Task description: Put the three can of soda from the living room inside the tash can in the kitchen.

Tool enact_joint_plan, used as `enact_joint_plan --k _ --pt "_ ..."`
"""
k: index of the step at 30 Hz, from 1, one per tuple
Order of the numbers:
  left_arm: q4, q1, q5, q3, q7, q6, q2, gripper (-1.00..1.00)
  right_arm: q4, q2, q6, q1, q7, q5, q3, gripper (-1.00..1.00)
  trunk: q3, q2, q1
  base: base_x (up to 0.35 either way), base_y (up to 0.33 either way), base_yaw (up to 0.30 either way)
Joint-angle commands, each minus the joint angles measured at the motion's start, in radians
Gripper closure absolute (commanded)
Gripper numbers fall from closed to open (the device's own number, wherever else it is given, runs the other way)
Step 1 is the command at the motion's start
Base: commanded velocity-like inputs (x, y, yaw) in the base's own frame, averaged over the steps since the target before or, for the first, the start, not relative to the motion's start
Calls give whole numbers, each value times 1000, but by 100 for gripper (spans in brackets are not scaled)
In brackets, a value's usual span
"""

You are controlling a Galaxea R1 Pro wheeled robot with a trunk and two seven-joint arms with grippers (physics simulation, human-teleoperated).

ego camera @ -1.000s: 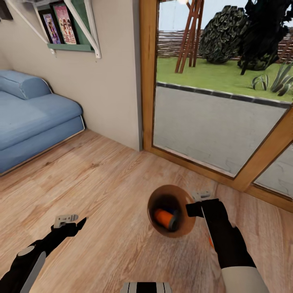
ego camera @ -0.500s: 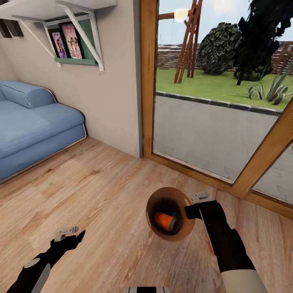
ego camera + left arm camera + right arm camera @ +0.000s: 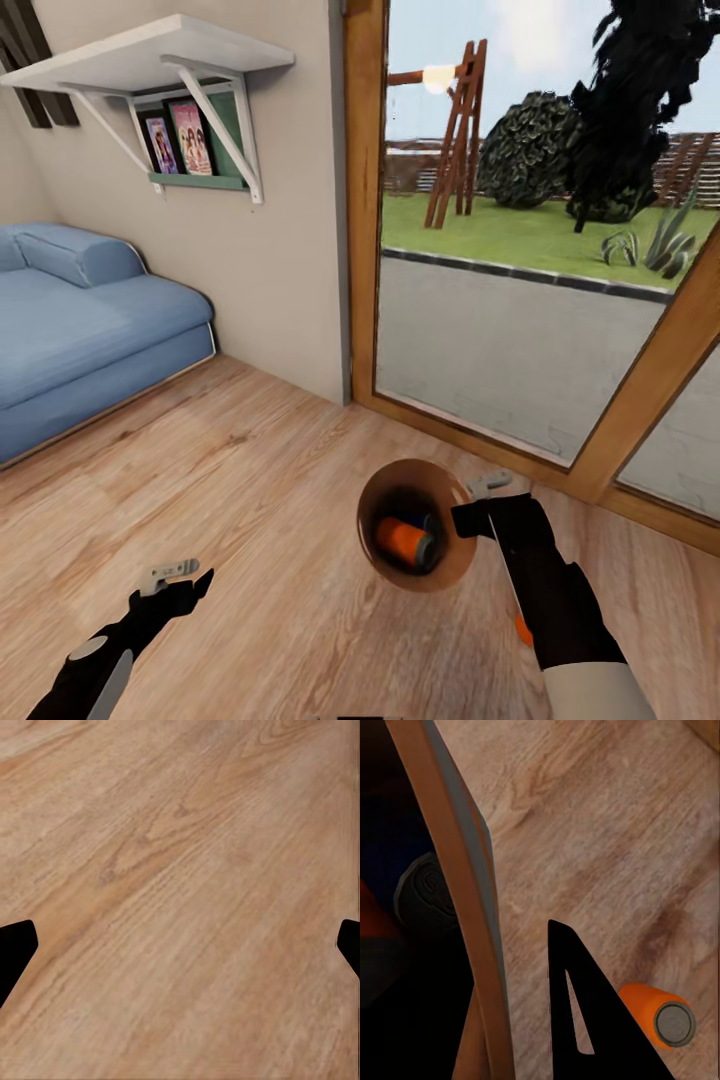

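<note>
The right gripper (image 3: 470,503) holds the bin (image 3: 452,570) by its rim, one finger inside and one outside the wall, narrow across that thin wall. The bin hangs off the wood floor (image 3: 250,480), tipped so its tan-brown mouth faces the head camera, and its long axis runs from that mouth down and away toward the floor.

Inside the bin lies an orange can (image 3: 402,541) on its side, long axis roughly level, its grey end pointing toward the right arm. Behind it something dark sits deeper in the bin. In the right wrist view the bin wall (image 3: 457,870) crosses the picture as a tan strip with a grey outer edge; within the dark interior a blue can (image 3: 424,896) shows its pale round end toward the camera, with a patch of orange beside it.

A second orange can (image 3: 660,1014) lies on the floor outside the bin, on its side, grey top facing the wrist camera. In the head view a sliver of it (image 3: 522,629) peeks out beside the right forearm.

The left gripper (image 3: 186,578) hangs over bare floor, well apart from the bin, its fingers spread wide with nothing between them; in the left wrist view its dark fingertips (image 3: 15,945) sit at opposite edges.

A blue sofa (image 3: 90,330) stands against the wall under a shelf (image 3: 150,60), and glass doors (image 3: 520,300) look onto a garden.
</note>
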Motion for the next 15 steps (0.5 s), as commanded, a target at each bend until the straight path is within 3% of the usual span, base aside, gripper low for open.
enact_joint_plan --k 1,15 --pt "0 0 0 -4 0 0 0 -100 0 0 0 1 0 -10 0 100 4 0 0 0 0 0" --pt "37 -2 1 -21 0 0 -2 -100 -2 -1 -2 14 2 -15 -4 100 58 4 -7 0 0 0"
